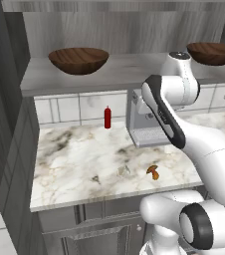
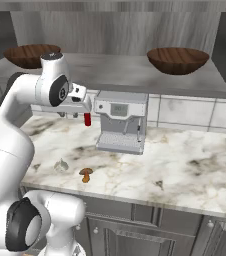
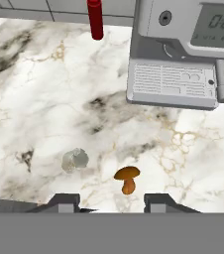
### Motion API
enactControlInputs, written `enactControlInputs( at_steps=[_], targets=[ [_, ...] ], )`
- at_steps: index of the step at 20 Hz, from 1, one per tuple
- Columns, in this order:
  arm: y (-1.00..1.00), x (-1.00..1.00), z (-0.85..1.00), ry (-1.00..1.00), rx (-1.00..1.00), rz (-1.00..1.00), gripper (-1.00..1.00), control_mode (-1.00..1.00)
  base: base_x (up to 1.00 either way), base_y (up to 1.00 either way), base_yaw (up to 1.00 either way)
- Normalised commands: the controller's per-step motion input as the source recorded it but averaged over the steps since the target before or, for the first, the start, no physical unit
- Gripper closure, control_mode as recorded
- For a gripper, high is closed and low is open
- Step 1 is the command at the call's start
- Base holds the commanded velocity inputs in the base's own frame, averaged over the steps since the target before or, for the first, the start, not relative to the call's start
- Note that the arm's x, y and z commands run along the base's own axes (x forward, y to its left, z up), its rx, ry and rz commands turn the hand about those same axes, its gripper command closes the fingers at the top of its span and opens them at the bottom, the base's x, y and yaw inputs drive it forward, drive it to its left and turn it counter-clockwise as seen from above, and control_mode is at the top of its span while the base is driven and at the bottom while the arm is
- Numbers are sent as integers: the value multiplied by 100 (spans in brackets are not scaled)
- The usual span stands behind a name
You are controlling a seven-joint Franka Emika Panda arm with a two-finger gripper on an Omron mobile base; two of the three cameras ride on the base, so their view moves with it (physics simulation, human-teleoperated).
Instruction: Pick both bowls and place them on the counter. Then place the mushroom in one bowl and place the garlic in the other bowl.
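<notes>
Two dark brown wooden bowls stand on the grey shelf, one to the left (image 1: 78, 60) (image 2: 30, 55) and one to the right (image 1: 213, 52) (image 2: 177, 60). On the white marble counter (image 1: 74, 154) (image 3: 34, 99) near its front edge lies the orange-brown mushroom (image 1: 153, 172) (image 2: 86, 174) (image 3: 127, 178). The pale garlic (image 1: 124, 171) (image 2: 61, 165) (image 3: 75, 159) lies just left of it. My gripper (image 3: 111, 203) hangs high above the counter and looks down on both. Its jaws stand apart with nothing between them.
A grey coffee machine (image 1: 144, 129) (image 2: 121, 122) (image 3: 176, 54) stands against the tiled back wall. A red bottle (image 1: 107, 117) (image 3: 95, 19) stands upright left of it. The grey shelf (image 1: 124, 69) runs above the counter. A dark cabinet wall closes the left side.
</notes>
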Motion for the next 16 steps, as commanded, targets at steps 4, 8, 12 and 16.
enactControlInputs(
  at_steps=[4, 8, 12, 16],
  targets=[
    [0, 0, 0, 0, 0, 0, -100, -100, 0, 0, 0],
    [1, 1, -1, -1, 0, 0, -100, -100, 0, 0, 0],
    [0, 0, -3, 0, -12, -1, -100, -100, 0, 0, 0],
    [-32, 0, -1, 2, -23, -3, -100, -100, 0, 0, 0]
  ],
)
